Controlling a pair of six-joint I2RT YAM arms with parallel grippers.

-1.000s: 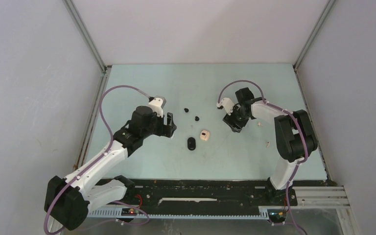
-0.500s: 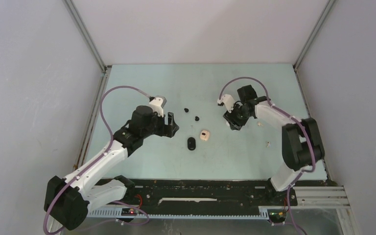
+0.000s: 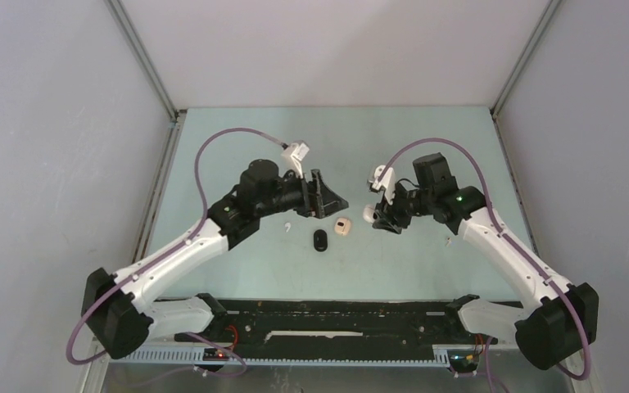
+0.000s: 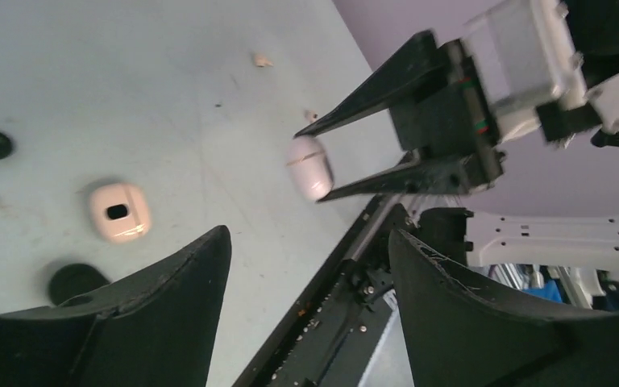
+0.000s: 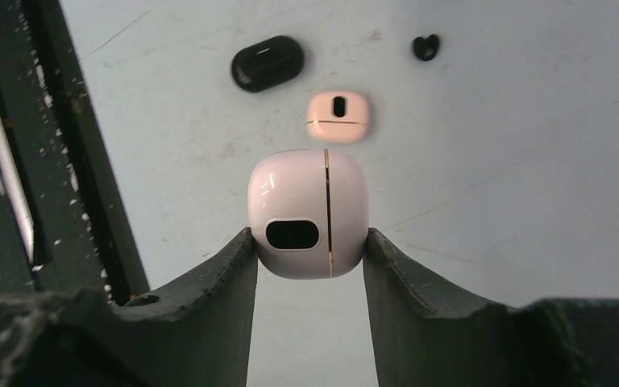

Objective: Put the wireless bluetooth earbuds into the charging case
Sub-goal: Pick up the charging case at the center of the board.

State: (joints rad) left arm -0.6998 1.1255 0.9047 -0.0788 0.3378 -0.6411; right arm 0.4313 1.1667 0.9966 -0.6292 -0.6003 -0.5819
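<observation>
A robotics lab test cell: a pale green table (image 3: 237, 274) is boxed in by plain grey panels (image 3: 49, 164) on aluminium framing (image 3: 143, 61), with white robot arms (image 3: 176, 260) bolted to a black rail (image 3: 336, 315) at 6 o'clock.

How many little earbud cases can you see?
3. A white case is held in the right gripper. A peach case and a black case lie side by side on the table. The left arm might hide more.

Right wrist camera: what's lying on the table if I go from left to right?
Black charging case → pink charging case → black earbud.
</observation>
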